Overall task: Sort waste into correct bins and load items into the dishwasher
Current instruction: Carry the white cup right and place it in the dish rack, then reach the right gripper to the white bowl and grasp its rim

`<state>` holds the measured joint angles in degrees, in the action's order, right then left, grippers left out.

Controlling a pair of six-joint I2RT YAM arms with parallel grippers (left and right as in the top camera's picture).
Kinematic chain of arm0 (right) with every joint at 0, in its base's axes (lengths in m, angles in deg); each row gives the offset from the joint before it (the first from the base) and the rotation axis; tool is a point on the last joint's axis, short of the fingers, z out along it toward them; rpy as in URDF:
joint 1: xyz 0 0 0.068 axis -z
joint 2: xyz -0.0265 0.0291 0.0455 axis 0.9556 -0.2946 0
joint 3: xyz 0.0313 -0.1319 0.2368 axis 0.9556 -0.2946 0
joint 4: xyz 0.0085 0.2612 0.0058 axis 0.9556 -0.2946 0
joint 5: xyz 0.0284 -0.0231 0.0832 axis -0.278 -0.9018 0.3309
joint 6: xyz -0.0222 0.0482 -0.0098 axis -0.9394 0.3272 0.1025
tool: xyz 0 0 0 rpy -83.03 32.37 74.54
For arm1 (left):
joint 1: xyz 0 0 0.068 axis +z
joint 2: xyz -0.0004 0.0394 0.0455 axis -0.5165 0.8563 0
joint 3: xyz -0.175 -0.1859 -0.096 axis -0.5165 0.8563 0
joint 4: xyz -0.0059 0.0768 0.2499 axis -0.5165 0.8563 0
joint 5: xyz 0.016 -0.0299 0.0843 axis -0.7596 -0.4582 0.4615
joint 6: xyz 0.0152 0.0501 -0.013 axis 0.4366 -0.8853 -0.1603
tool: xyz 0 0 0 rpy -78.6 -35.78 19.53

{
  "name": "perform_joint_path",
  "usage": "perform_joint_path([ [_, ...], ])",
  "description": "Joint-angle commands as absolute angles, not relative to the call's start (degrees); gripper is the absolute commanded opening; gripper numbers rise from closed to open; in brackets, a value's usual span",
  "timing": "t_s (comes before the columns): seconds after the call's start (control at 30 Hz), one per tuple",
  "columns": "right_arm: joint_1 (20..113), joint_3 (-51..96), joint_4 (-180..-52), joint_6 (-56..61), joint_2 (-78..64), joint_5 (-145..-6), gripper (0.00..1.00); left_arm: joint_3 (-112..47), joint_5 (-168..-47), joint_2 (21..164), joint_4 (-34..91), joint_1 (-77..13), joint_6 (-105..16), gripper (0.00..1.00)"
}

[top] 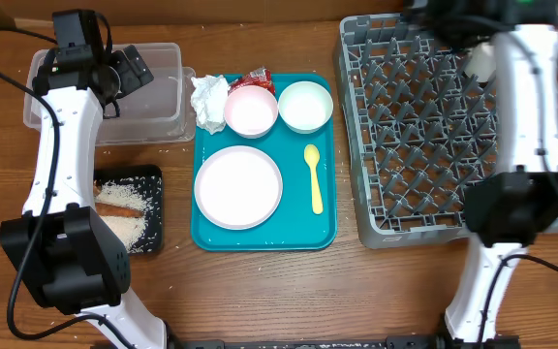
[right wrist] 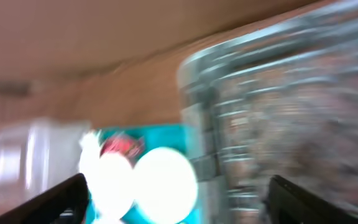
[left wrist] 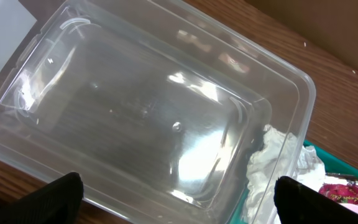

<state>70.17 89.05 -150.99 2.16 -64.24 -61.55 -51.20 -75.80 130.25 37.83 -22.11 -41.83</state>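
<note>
**Waste**
- Crumpled white napkin [top: 209,102]: on the far left corner of the teal tray [top: 264,238], hanging over its edge. It touches the pinkish bowl [top: 251,109] and sits just beside the clear tub [top: 178,105].
- Red wrapper [top: 253,79]: at the teal tray's far edge, behind the pinkish bowl.
- Brown stick scraps [top: 119,206] and rice [top: 124,229]: together in the black tray [top: 156,176].

**Bins**
- Clear tub: far left of the table [top: 260,291].
- Black tray: nearer than the tub, beside my left arm.

**Items**
- Round white plate [top: 238,186]: near left part of the teal tray.
- Pinkish bowl and white bowl [top: 305,105]: side by side along the tray's far edge.
- Yellow spoon [top: 314,177]: flat on the tray to the right of the plate, handle toward the near edge.
- Small white cup [top: 480,60]: partly seen beside my right arm, over the rack. I cannot tell whether it rests on the pegs.

**Dishwasher**
- Grey dish rack [top: 415,136]: on the table just right of the teal tray.

**Hands**
- My left hand [left wrist: 179,186]: above the clear tub, fingers [left wrist: 55,199] spread wide, released and grasping nothing.
- My right hand [right wrist: 182,202]: over the far part of the rack. The wrist view is blurred, but the two fingers sit at its lower corners, wide apart, with nothing between them.
</note>
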Motion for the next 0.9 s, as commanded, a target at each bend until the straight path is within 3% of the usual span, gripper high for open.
perform_joint_path([
  [0.0,61.08,89.90,-150.66,-1.36,-65.09,-63.71,0.97,-51.92,-75.82,130.08,37.57,-22.13,-41.46,1.00],
  [0.23,46.32,89.55,-147.51,0.80,-71.06,-78.40,0.96,-51.92,-75.82,130.08,37.57,-22.13,-41.46,1.00],
  [0.33,42.63,89.55,-147.31,5.46,-73.84,-90.51,0.90,-51.92,-75.82,130.08,37.57,-22.13,-41.46,1.00],
  [0.57,43.09,89.55,-144.97,13.08,-78.75,-94.47,0.78,-51.92,-75.84,130.08,37.57,-22.13,-41.46,1.00],
  [0.87,46.87,89.55,-140.49,20.86,-83.32,-89.68,0.60,-51.92,-75.82,130.08,37.57,-22.13,-41.46,1.00],
])
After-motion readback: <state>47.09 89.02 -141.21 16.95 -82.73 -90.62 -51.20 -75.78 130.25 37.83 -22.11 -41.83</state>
